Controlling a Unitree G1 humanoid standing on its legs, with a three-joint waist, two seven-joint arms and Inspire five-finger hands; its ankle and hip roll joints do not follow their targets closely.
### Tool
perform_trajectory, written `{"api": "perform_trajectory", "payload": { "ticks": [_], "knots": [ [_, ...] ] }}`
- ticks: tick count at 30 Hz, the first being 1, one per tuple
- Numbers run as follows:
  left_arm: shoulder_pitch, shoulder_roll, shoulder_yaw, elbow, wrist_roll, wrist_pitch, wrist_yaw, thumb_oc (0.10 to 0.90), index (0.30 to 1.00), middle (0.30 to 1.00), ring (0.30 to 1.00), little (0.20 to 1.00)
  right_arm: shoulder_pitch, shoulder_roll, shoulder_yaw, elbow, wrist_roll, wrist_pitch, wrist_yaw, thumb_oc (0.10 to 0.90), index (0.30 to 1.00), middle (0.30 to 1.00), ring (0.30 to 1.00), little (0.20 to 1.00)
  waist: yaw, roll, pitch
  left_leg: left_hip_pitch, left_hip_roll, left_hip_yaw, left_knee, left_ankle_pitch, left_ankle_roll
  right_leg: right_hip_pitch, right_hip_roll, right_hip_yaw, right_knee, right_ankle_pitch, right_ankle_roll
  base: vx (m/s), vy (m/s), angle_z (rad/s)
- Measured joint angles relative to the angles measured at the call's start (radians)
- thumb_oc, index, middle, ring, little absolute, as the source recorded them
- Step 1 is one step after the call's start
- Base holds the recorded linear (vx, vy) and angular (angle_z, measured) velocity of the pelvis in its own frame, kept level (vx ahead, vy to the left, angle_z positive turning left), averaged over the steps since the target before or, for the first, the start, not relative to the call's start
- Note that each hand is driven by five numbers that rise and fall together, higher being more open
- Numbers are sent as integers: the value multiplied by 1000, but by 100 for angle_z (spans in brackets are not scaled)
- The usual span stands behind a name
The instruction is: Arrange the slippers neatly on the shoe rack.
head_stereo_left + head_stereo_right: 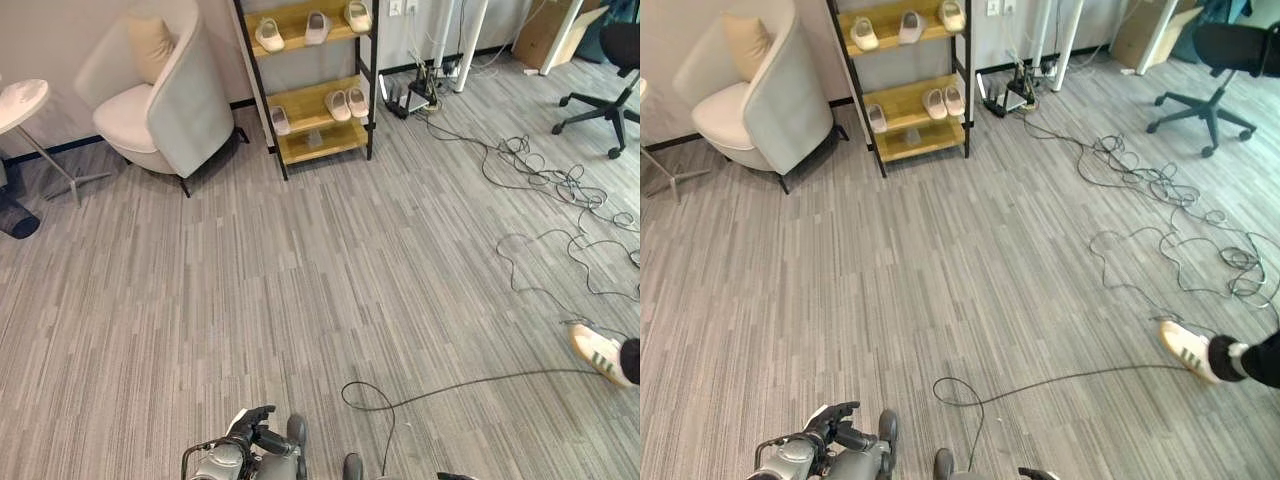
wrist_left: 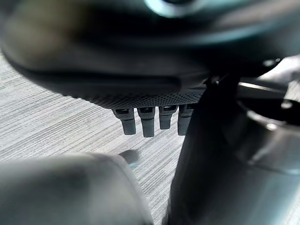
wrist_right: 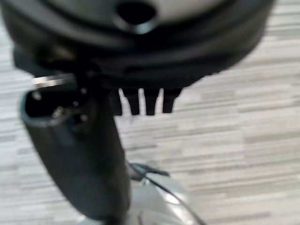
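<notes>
Nearest to the camera, the left robot hand [image 1: 250,428] is being held low over the carpeted floor [image 1: 330,300], well apart from the shoe rack [image 1: 310,80]; its fingers [image 2: 147,123] are hanging straight and relaxed in the wrist view, with nothing being held. The right robot hand [image 3: 140,101] is likewise being carried empty, its fingers pointing straight down at the floor. Farther out, to the right of the shoe rack and nearer the camera, a person's shoe [image 1: 600,353] is standing beside loose cables [image 1: 560,190]. At the far end, the slippers [image 1: 310,27] are already lying on the shoe rack: three on the upper shelf and three on the shelf below, one of them set apart from its neighbours. The placing step is judged to be still to be done; the tidying is being made dependent on an approach to the shoe rack. An armchair [image 1: 160,90] is standing just left of the shoe rack. No writing is being made out anywhere.
</notes>
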Motion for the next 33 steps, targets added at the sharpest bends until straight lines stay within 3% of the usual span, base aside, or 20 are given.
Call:
{"api": "perform_trajectory", "payload": {
  "ticks": [3,6,7,8,10,13,14,17,19,20,21,24,25,26,27,28,29,30,32,33],
  "knots": [
    [-3,-3,62,15,-5,-16,-3,800,900,900,900,900,-12,-1,47,1,-22,10,-2,800,900,900,900,900,24,4,6,-42,-3,22,-39,27,15,41,36,51,-1,-48,-11,543,183,-57],
    [-10,5,117,17,-18,-20,1,800,900,900,900,900,-28,7,61,1,-37,1,1,800,900,900,900,900,64,-31,-1,-113,-34,13,88,43,74,85,30,111,2,-91,1,454,190,-72],
    [-12,6,118,19,-15,-20,1,800,900,900,900,900,-32,13,67,-1,-46,1,1,800,900,900,900,900,62,-43,-20,-112,-49,18,80,69,113,94,31,101,13,-108,24,438,221,-28],
    [-9,12,113,26,-13,-16,0,800,900,900,900,900,-29,24,71,0,-50,3,8,800,900,900,900,900,66,-45,-25,-100,-36,24,80,98,152,93,49,89,90,-152,86,416,252,-13],
    [-17,44,69,45,24,-14,5,800,900,900,900,900,-22,53,65,-48,-51,-2,16,800,900,900,900,900,63,-90,-31,-32,-36,22,55,68,200,-10,17,21,368,-193,207,416,281,-14],
    [-23,47,23,50,52,11,4,800,900,900,900,900,-21,38,49,-97,-50,-7,16,800,900,900,900,900,45,-99,-33,53,-74,-6,81,-23,218,-89,-101,-51,723,-129,263,540,272,10],
    [-29,37,22,45,59,10,3,800,900,900,900,900,-20,27,32,-139,-49,-18,16,800,900,900,900,900,23,-71,-21,105,-85,-57,74,-74,236,-146,-133,-72,850,-130,229,551,175,46],
    [-34,17,28,47,20,18,4,800,900,900,900,900,-31,24,-3,-167,-36,-37,17,800,900,900,900,900,-17,17,21,201,-52,-129,57,-106,252,-274,-129,-129,878,-210,158,574,61,63],
    [-15,14,29,63,21,23,6,800,900,900,900,900,-43,15,-2,-167,-27,-45,17,800,900,900,900,900,-58,31,20,265,-39,-184,35,-112,242,-348,-117,-135,696,-226,165,704,-61,86],
    [-19,14,12,64,24,24,13,800,900,900,900,900,-40,14,-8,-167,-23,-45,20,800,900,900,900,900,-75,29,18,285,-35,-230,45,-195,310,-411,-103,-104,593,-203,180,700,-90,117],
    [-15,21,4,85,30,25,23,800,900,900,900,900,-42,21,-9,-176,-18,-45,19,800,900,900,900,900,-96,28,18,289,-17,-262,63,-202,291,-427,-89,-37,414,-156,187,555,-83,117],
    [10,29,-6,123,60,26,22,800,900,900,900,900,-38,46,-23,-161,-16,-41,18,800,900,900,900,900,-111,-11,14,355,7,-309,57,-266,245,-464,-121,3,168,15,199,511,-119,98],
    [34,35,-7,122,61,24,22,800,900,900,900,900,-29,55,-34,-154,-15,-40,17,800,900,900,900,900,-123,-32,-3,394,24,-348,56,-308,180,-464,-151,-6,146,49,207,529,-193,99],
    [47,23,-11,124,63,24,21,800,900,900,900,900,-34,47,-49,-147,-20,-37,18,800,900,900,900,900,-130,11,-18,422,102,-388,32,-353,144,-475,-107,-47,237,105,199,701,-283,119],
    [46,20,-14,124,66,25,16,800,900,900,900,900,-41,43,-54,-137,-21,-35,17,800,900,900,900,900,-139,19,-21,434,119,-391,39,-342,99,-475,-101,-72,271,108,192,485,-250,73],
    [46,20,-14,124,66,25,16,800,900,900,900,900,-41,43,-54,-137,-21,-35,17,800,900,900,900,900,-139,19,-21,434,119,-391,39,-342,99,-475,-101,-72,271,108,192,569,-277,74],
    [37,10,-19,120,76,15,3,800,900,900,900,900,-43,22,-42,-123,-34,-30,18,800,900,900,900,900,-121,4,-26,440,71,-385,147,-334,67,-440,-94,-82,291,115,103,478,-256,71],
    [42,3,-16,121,83,5,1,800,900,900,900,900,-40,9,-51,-109,-46,-24,20,800,900,900,900,900,-132,19,-31,438,50,-354,233,-296,54,-408,-80,-114,317,67,46,378,-224,82],
    [44,8,-2,122,82,5,-1,800,900,900,900,900,-35,10,-61,-90,-48,-2,20,800,900,900,900,900,-120,8,-32,414,51,-298,358,-257,-6,-359,-70,-115,317,73,16,261,-266,28],
    [44,9,39,115,72,6,1,800,900,900,900,900,-26,8,-54,-84,-49,4,19,800,900,900,900,900,-108,-8,-31,292,24,-271,632,-168,-69,-300,-74,-110,275,60,-7,267,-353,-8]
  ]
}}
